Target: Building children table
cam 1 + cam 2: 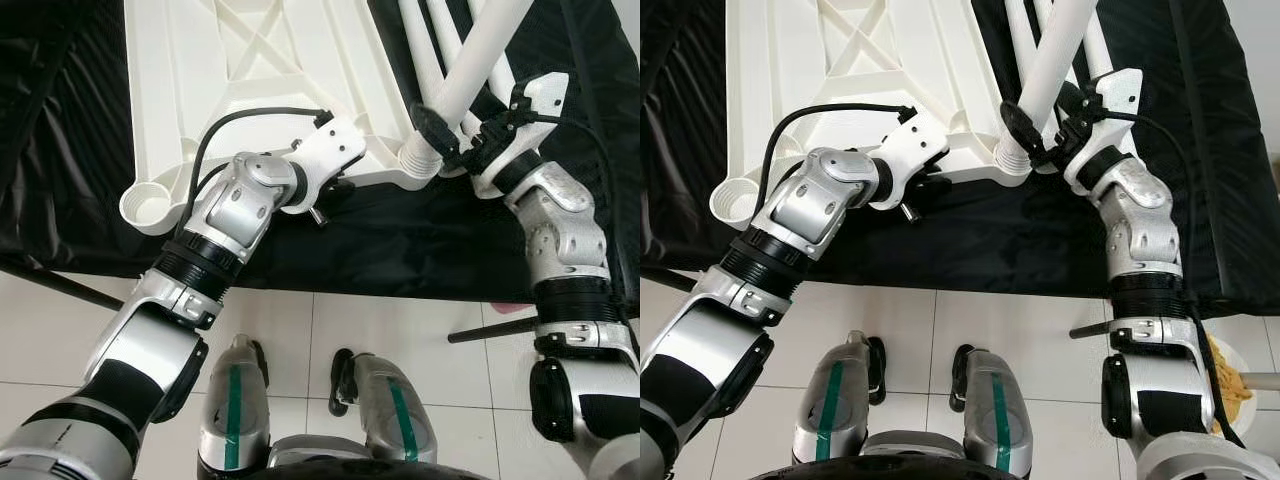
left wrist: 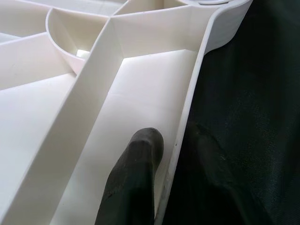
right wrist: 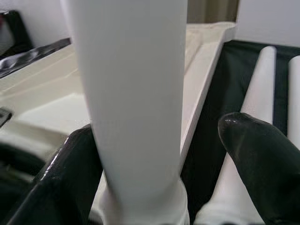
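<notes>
White plastic dominates the scene: the tabletop [image 1: 250, 70] lies upside down, ribs up, on a black cloth [image 1: 400, 240] over the counter, with the robot standing at its near edge.

The right claw [image 1: 452, 140] is at the near right corner socket [image 1: 418, 160], where a leg [image 1: 480, 60] stands seated and leans up and away. In the right wrist view the leg sits between the two black fingers [image 3: 70, 173]; one finger touches it and the other stands a little off, so the claw is around the leg but not squeezed tight on it.

The left claw [image 1: 330, 195] is at the near rim of the tabletop, between the two near corners. The left wrist view shows one finger [image 2: 133, 178] inside the rim on the ribbed underside, with dark cloth on the other side of the rim wall. I cannot tell whether that claw is pinching the rim or only resting there; it looks placed to steady the top.

As for progress, one leg appears to be in its socket, though whether it is pushed fully home cannot be judged. The near left corner socket [image 1: 150, 208] is empty. More legs [image 1: 425, 40] lie loose on the cloth beside the tabletop, so most of the legs remain to be fitted, and the table has yet to be turned upright.
</notes>
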{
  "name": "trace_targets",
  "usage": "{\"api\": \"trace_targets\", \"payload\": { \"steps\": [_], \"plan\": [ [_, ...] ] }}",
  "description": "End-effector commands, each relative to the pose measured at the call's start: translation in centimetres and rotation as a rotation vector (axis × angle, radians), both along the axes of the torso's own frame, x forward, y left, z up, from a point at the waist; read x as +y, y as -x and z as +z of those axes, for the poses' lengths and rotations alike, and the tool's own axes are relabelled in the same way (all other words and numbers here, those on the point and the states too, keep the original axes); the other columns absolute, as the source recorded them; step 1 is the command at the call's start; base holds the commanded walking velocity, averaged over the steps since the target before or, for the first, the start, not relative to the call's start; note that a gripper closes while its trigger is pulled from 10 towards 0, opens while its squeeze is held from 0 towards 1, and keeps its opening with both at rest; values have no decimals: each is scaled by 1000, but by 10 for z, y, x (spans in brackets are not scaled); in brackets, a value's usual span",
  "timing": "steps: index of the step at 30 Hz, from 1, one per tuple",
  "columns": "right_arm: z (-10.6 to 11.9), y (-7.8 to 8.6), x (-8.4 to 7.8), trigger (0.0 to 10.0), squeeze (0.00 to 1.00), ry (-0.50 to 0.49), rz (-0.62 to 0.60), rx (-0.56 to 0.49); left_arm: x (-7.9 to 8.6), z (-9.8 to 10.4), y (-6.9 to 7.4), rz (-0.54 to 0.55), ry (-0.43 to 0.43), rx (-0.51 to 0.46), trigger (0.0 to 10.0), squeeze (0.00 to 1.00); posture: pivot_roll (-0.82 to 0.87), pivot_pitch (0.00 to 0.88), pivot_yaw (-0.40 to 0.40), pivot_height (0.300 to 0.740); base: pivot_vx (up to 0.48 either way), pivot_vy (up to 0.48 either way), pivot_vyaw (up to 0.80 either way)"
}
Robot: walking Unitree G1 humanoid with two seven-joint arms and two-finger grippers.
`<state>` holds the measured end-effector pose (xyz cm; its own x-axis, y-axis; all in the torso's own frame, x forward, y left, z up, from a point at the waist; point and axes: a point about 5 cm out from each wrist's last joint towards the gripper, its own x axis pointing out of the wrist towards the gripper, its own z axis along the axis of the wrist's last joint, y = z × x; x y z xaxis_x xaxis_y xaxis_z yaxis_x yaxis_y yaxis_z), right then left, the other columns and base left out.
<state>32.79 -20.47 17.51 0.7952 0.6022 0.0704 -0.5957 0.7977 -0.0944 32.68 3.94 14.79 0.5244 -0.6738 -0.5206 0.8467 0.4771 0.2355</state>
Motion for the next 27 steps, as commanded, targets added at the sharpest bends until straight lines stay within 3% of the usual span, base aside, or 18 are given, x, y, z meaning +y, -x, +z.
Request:
{"api": "trace_targets", "payload": {
  "steps": [1, 11, 23, 24, 25, 26, 27],
  "plan": [
    [1, -1, -5, 10000, 0, 0, 38, 29, 7, -6, -3, 52, -46, -17, 10000, 0, 52, 74, -23, 740, 0, 0, 0],
    [2, -3, -11, 10000, 0, 33, 154, 65, 6, -6, -2, 44, -49, -19, 10000, 0, 51, 69, -18, 740, 0, 0, 0],
    [3, -9, 4, 10000, 0, 21, 250, 54, 4, -4, -2, 36, -51, -24, 10000, 0, 56, 80, -19, 740, 0, 0, 0],
    [3, -10, 5, 7765, 0, 21, 250, 53, 4, -3, -2, 37, -51, -27, 10000, 0, 60, 81, -21, 740, 0, 0, 0],
    [3, -10, 5, 7765, 0, 21, 250, 53, 4, -3, -2, 37, -51, -27, 10000, 0, 60, 81, -21, 740, 0, 0, 0],
    [3, -12, 5, 5373, 0, 26, 245, 53, 4, -3, -3, 37, -51, -29, 10000, 0, 60, 81, -21, 740, 0, 0, 0],
    [2, -13, 5, 3882, 0, 35, 233, 60, 4, -3, -3, 37, -51, -30, 10000, 0, 60, 81, -22, 740, 0, 0, 0]
  ]
}}
